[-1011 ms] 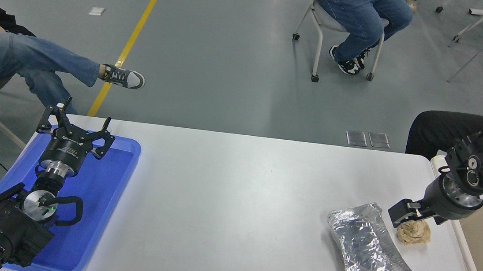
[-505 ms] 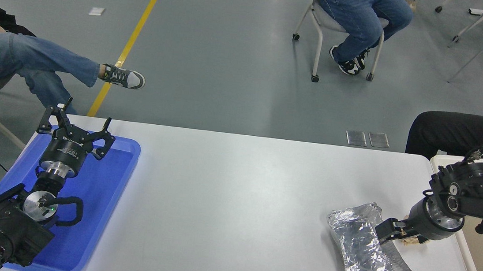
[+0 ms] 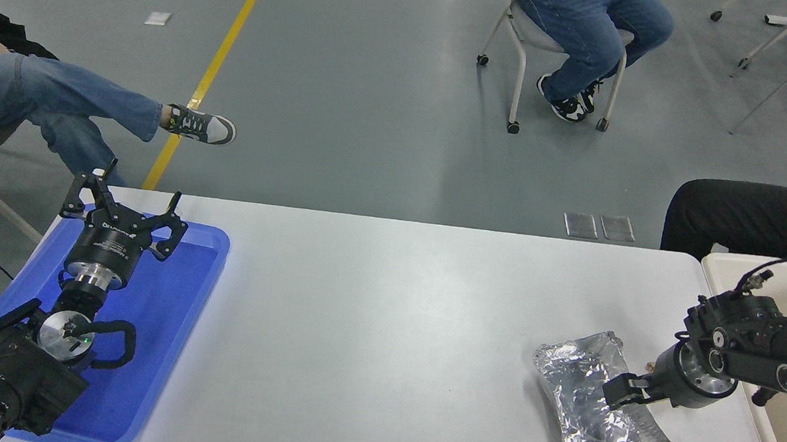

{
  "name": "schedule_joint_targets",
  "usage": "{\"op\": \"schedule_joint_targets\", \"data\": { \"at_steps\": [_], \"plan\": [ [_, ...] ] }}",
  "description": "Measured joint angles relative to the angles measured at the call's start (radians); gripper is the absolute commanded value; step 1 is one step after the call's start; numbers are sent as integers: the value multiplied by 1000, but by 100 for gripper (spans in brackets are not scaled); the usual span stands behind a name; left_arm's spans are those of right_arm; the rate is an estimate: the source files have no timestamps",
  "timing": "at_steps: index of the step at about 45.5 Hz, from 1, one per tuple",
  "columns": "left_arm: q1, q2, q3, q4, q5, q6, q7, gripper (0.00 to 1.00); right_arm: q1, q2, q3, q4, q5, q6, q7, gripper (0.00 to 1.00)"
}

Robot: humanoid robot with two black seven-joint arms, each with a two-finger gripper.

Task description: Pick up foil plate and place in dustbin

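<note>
Head view: my right end effector has dropped from above the paper ball down over the foil plate at the counter's near right; I cannot tell its jaw state. Left end effector parked open over the blue tray. Foil's light, crushable: pinch the rim gently. Dustbin waits right.

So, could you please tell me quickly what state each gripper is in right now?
Left gripper: open, empty, parked over the blue tray.
Right gripper: at the foil plate; open or shut cannot be told.
</note>
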Motion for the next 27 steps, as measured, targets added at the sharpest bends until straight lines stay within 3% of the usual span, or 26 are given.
{"op": "schedule_joint_targets", "data": {
  "at_steps": [6, 11, 16, 22, 24, 25, 27],
  "plan": [
    [0, 0, 0, 0, 0, 0, 0, 100, -27, 11, 9, -23, -6, -17, 0, 96],
    [0, 0, 0, 0, 0, 0, 0, 100, -42, 16, 14, -39, -9, -28, 0, 86],
    [-1, 0, 0, 1, 0, 0, 0, 100, -50, 20, 17, -50, -11, -35, 0, 53],
    [-1, -1, 0, 1, 0, 0, 0, 100, -57, 25, 21, -56, -14, -39, 2, 30],
    [-1, -1, 0, 1, 0, 0, 0, 100, -58, 27, 22, -58, -15, -41, 2, 5],
    [-1, -1, 0, 0, 0, 0, 0, 100, -58, 28, 22, -59, -15, -41, 3, 0],
    [-1, -1, 0, 0, 0, 0, 0, 100, -60, 29, 23, -60, -15, -41, 3, 0]
  ]
}}
